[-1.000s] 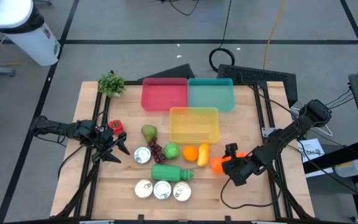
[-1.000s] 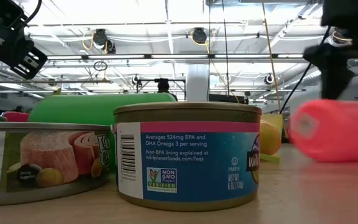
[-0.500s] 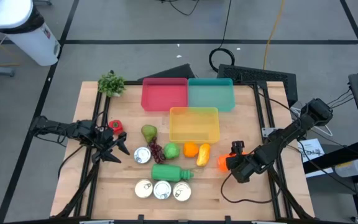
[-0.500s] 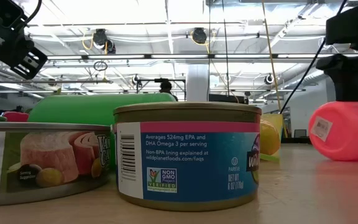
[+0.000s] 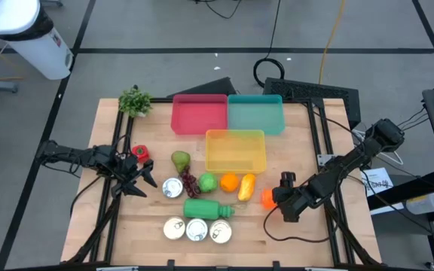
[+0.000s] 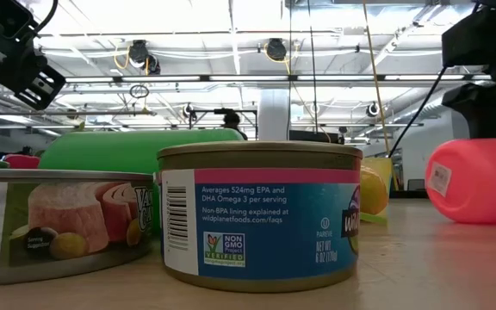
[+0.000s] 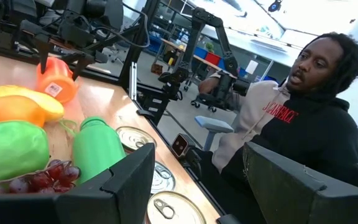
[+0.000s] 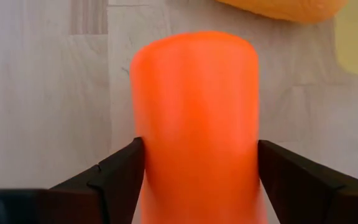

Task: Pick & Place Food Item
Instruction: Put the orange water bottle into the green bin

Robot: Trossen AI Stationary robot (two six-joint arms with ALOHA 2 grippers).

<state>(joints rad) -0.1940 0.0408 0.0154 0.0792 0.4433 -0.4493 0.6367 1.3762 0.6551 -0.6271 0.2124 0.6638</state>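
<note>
An orange bottle (image 5: pixel 266 198) lies on its side on the table, right of the row of fruit; a white sticker shows on its end (image 6: pixel 442 176). My right gripper (image 5: pixel 276 198) is at the bottle, one finger on each side of it (image 8: pixel 201 168). My left gripper (image 5: pixel 145 185) hovers open at the table's left, beside a single can (image 5: pixel 172 187). Its fingers (image 7: pixel 197 163) point across the fruit and touch nothing. My right gripper pinches the orange bottle's body (image 8: pixel 194 124) between its two fingers, one finger (image 8: pixel 120 174) against each long side. The fingers come from above and the table's right, slanting down. The bottle lies level with its underside on the table (image 6: pixel 476 215).
Pink (image 5: pixel 199 114), teal (image 5: pixel 255 113) and yellow (image 5: pixel 235 150) bins stand toward the far edge. A pear, grapes, green fruit, an orange and a yellow fruit (image 5: pixel 246 187) lie mid-table, with a green bottle (image 5: pixel 206 208) and three cans (image 5: pixel 196 229) nearer. A person (image 7: pixel 316 124) sits beyond the table.
My right gripper has moved a little toward the table's right edge with the orange bottle between its fingers. The bottle slid that way along the table, blurred at first, and now lies still. The left arm has kept still.
</note>
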